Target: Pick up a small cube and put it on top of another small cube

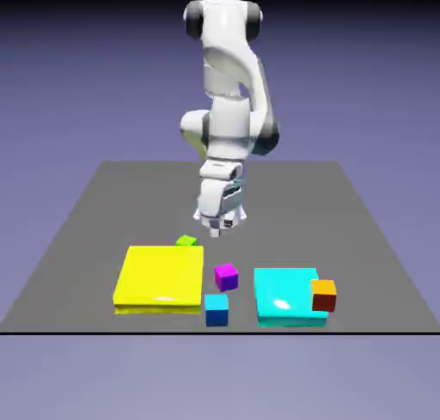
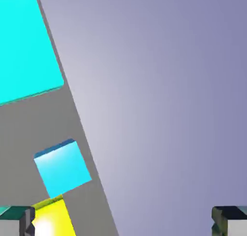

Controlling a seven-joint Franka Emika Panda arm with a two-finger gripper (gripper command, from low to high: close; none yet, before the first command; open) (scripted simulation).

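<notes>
Hovering with fingers (image 2: 20, 221) spread and holding nothing, behind the magenta cube (image 1: 226, 277); the blue cube (image 1: 216, 310) sits by the table's (image 1: 284, 212) front edge, beside the yellow block (image 1: 161, 276), the magenta cube behind.

In the exterior view, you have the green cube (image 1: 186, 240) partly hidden behind the rear edge of the yellow slab (image 1: 161, 276), left of center. The tool (image 1: 221, 229) is too small there for you to read its fingertips. At lower right, the orange cube (image 1: 323, 295) covers part of the cyan slab (image 1: 285, 294) from you. In the hand view, the cyan slab is cut off at the upper left, the yellow slab at the bottom edge. Both fingertips (image 2: 236, 225) are cropped at the lower corners; the left one covers part of the yellow slab.
</notes>
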